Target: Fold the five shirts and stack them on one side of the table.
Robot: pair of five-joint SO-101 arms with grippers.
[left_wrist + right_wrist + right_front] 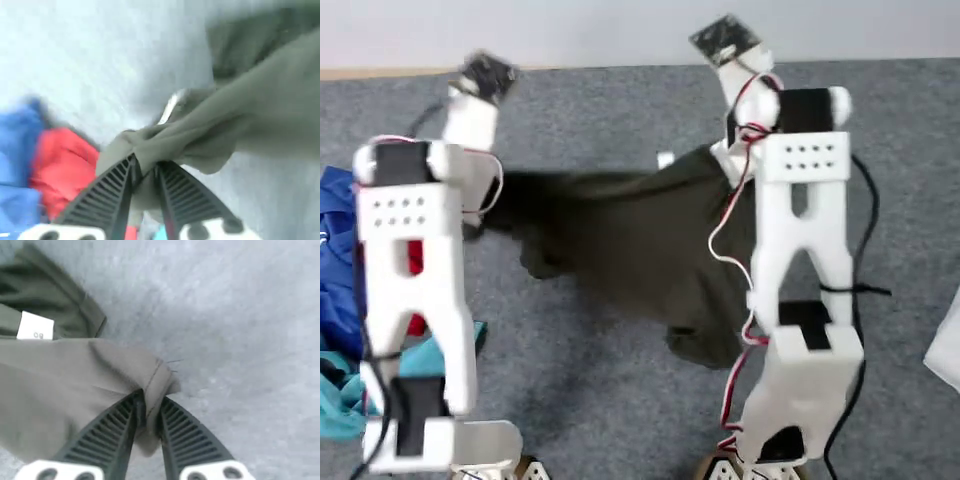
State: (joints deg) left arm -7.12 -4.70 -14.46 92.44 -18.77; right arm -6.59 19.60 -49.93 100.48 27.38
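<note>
Grey table [600, 410] carrying an olive-green shirt [630, 240], left gripper [145, 172] clamping its bunched corner, right gripper [148, 407] pinching its hem, cloth stretching between both, other shirts [335, 260] lying heaped beside the left arm.

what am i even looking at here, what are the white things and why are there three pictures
The white things are two small robot arms. The overhead picture shows the left arm and the right arm side by side at a table with a grey surface. The other two pictures come from a camera on each arm's wrist, looking along its gripper.

A dark olive shirt is stretched out between the arms. The left gripper is shut on one bunched edge of it. The right gripper is shut on another edge, not far from a white label.

More clothes lie beside the left arm: a blue shirt, a red shirt and a teal shirt.
</note>
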